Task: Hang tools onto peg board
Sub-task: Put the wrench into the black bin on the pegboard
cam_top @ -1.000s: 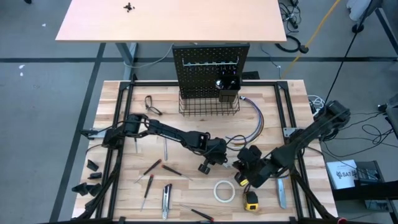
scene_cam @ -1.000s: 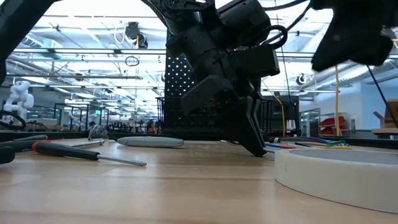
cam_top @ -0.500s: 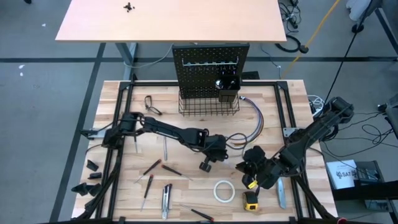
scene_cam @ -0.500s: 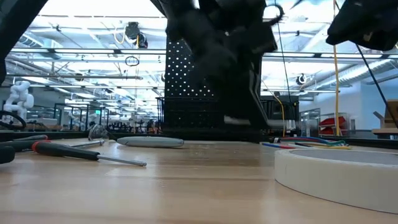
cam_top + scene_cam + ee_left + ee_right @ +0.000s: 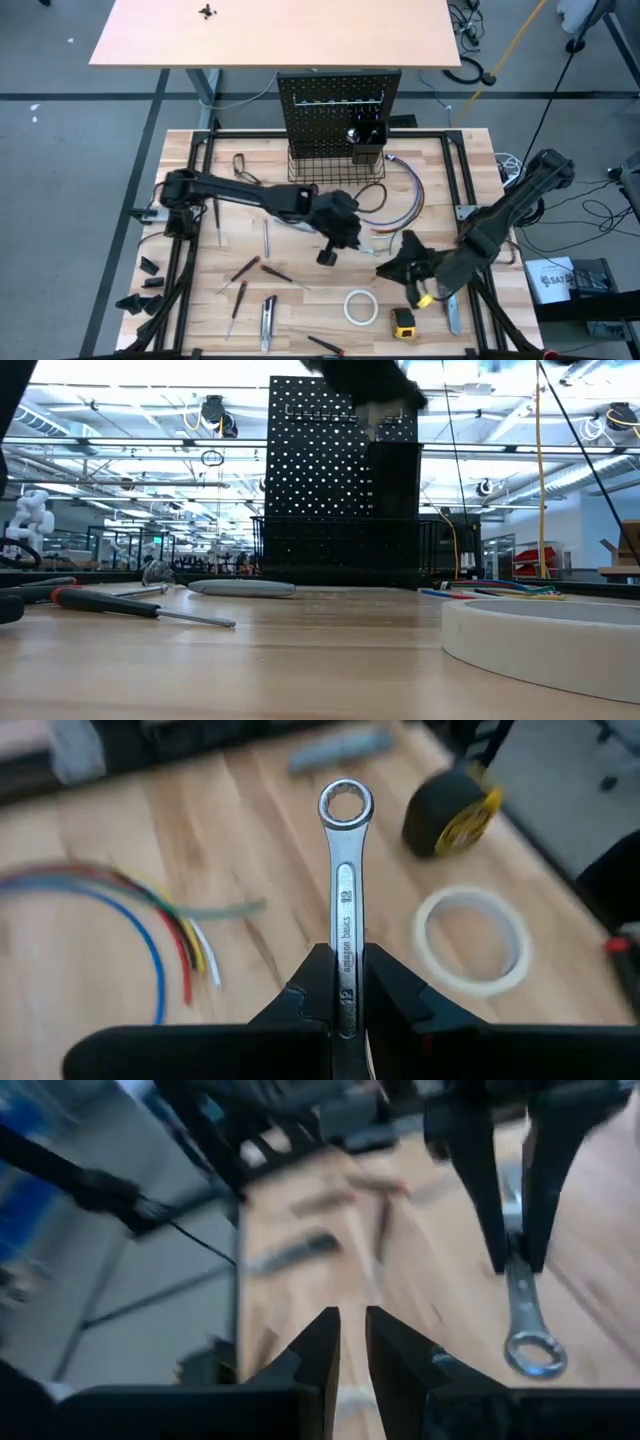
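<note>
Left wrist view: left pincer [image 5: 347,982] clamped on wrench [image 5: 345,870]. Keep ring end leading, level, toward peg board [image 5: 338,112] hook at twelve o'clock. Right pincer [image 5: 352,1342] nearly closed, empty.

Between the peg board [image 5: 338,112] at twelve o'clock and the left claw [image 5: 328,254] mid-tabletop [image 5: 200,250], the lane is partly barred by the coloured wires [image 5: 405,195] toward two o'clock; the wire basket [image 5: 336,173] juts out at the board's foot; toward five o'clock the tape roll [image 5: 360,307], tape measure [image 5: 403,322] and right claw [image 5: 400,268] crowd the way; screwdrivers [image 5: 245,268] lie at seven o'clock.
</note>
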You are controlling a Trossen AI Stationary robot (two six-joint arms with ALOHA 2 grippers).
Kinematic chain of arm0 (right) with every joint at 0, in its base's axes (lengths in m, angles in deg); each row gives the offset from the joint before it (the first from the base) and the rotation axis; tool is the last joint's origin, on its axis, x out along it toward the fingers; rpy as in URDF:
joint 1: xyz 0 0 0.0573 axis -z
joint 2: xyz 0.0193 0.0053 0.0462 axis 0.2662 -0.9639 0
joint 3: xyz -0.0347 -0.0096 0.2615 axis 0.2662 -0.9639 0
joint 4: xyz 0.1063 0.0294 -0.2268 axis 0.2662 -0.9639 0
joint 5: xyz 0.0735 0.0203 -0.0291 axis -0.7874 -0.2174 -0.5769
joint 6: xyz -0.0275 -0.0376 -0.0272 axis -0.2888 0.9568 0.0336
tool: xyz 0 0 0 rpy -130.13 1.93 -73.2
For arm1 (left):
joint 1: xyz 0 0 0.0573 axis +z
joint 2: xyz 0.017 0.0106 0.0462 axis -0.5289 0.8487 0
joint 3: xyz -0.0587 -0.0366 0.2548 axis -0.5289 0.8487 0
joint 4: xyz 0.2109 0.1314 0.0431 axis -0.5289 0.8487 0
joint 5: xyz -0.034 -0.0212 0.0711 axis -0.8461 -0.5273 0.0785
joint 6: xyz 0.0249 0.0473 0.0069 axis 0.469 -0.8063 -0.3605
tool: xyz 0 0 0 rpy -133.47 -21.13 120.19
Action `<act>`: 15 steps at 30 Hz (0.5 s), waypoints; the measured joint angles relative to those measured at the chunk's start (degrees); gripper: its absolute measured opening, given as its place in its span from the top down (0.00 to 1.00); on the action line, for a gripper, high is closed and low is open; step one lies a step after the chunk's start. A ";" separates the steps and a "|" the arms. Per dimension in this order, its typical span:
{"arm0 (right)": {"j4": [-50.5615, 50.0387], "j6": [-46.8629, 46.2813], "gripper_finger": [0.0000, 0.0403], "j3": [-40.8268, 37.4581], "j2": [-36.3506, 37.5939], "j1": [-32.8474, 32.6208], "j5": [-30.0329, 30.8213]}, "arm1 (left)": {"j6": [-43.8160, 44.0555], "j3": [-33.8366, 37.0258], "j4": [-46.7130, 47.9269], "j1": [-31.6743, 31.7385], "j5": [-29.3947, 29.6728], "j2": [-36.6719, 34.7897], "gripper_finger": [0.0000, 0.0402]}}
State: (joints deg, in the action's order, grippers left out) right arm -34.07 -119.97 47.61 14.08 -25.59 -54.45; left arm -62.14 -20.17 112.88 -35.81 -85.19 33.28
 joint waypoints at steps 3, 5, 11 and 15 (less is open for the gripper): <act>3.67 1.36 0.88 0.02 4.88 0.56 0.81 | -2.02 0.00 0.34 -0.62 3.02 -4.54 0.94; 4.53 -2.94 0.88 0.02 8.77 1.12 3.59 | -5.98 0.00 1.09 -1.43 5.87 -7.77 0.94; 4.57 -17.13 0.88 0.09 18.79 6.45 -2.89 | -25.65 -0.09 4.21 -7.34 19.28 -15.68 0.94; 4.51 -22.63 0.88 0.09 20.50 11.73 -12.30 | -32.13 -0.13 3.61 -9.56 27.36 -16.38 0.94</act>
State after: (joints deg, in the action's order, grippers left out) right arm -29.56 -142.60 47.70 34.59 -13.85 -66.74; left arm -94.26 -20.30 116.49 -45.38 -57.84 16.89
